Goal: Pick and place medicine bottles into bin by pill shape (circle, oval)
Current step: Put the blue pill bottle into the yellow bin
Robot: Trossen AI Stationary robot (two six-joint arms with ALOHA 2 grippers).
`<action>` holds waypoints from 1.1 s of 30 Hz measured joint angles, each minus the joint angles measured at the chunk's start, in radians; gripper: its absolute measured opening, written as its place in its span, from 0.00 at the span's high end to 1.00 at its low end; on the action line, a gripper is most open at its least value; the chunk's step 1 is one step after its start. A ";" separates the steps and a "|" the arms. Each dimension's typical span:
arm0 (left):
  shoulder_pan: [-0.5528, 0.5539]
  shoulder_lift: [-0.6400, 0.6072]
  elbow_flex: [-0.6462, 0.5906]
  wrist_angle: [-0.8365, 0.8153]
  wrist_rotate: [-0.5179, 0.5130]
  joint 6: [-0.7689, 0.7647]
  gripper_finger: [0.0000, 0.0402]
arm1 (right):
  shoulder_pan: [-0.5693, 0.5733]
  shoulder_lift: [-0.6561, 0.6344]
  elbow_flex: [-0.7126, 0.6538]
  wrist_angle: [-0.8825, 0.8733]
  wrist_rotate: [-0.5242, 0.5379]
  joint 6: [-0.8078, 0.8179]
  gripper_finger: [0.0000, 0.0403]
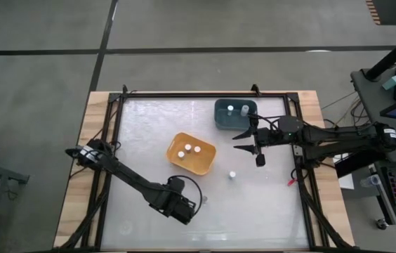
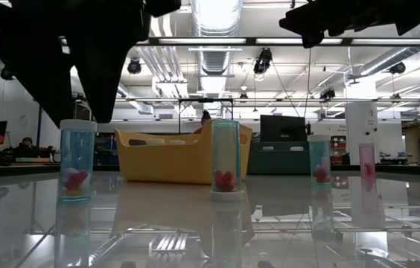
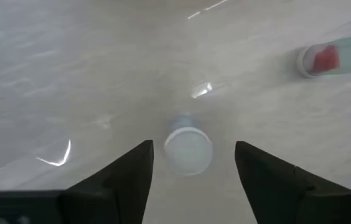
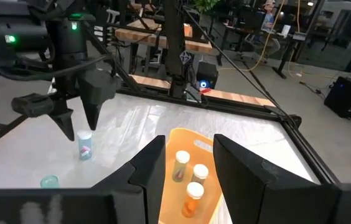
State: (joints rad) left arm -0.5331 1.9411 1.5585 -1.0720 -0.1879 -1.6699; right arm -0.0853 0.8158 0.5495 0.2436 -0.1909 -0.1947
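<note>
Glossy tabletop (image 1: 268,204) lay under a light, slippery, tip-prone bottle (image 3: 188,149), framed by the left gripper's (image 3: 191,180) spread fingers; it was judged best pinched mid-body.

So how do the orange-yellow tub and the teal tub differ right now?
The orange-yellow tub sits near the table's middle, turned at an angle; the teal tub sits at the far edge, squared to the frame. The orange-yellow tub holds three white-capped bottles; the teal tub shows two. The right hand hangs to the right of the orange-yellow tub. Both are small, rounded-rectangular and open-topped.
</note>
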 joint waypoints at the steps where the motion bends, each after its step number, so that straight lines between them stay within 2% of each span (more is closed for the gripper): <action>1: 0.000 0.000 -0.006 0.005 0.000 0.000 0.47 | 0.000 0.000 0.000 0.000 0.000 0.000 0.69; 33: 0.002 0.000 -0.031 0.046 0.019 0.000 0.48 | 0.000 0.000 0.000 -0.004 0.000 -0.005 0.69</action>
State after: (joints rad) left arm -0.5314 1.9415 1.5272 -1.0256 -0.1692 -1.6695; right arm -0.0856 0.8154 0.5495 0.2394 -0.1905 -0.1997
